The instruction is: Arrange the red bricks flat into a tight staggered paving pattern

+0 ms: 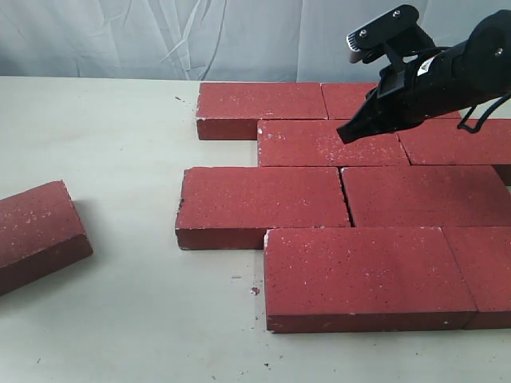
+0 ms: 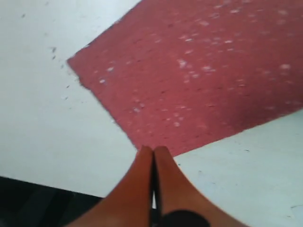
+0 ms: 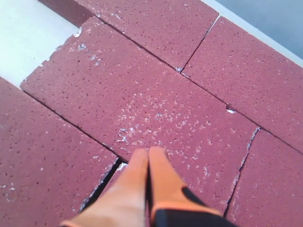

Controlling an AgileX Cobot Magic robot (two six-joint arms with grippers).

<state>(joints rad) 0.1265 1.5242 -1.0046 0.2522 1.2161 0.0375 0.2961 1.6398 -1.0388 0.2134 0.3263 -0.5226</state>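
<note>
bricks [image 1: 267,203] lie staggered centre-right; one brick [image 1: 36,231] sits apart at left edge. right gripper [image 1: 345,134] and left gripper [image 2: 153,150] are pinched closed, empty.

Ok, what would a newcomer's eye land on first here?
The patch of red bricks, laid flat in staggered rows across the right side of the table, dominates. Over its second row hangs the right gripper, shut, and one stray brick lies alone at the left edge.

Red bricks [image 1: 263,203] lie staggered flat; lone brick [image 1: 36,231] apart.
</note>
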